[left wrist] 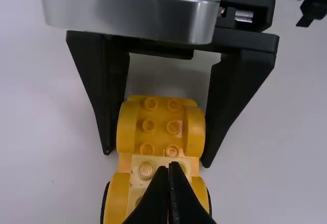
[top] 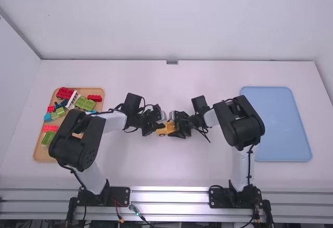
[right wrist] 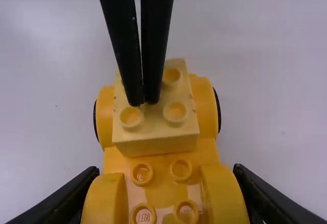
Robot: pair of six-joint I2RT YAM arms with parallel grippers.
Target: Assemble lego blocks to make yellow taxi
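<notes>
as it stands, the yellow car (top: 167,128) lies lengthwise left-right.

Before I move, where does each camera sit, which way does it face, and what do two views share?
High view: fixed above and behind the arms, facing forward and down onto the table; shows both arms, base to gripper.
Left wrist view: on the left wrist, aimed down at the yellow car; shows the left gripper's closed fingers and the right gripper straddling the car.
Right wrist view: on the right wrist, facing the car from the opposite end; its own fingers flank it.
Both wrist views share car and grippers.
</notes>
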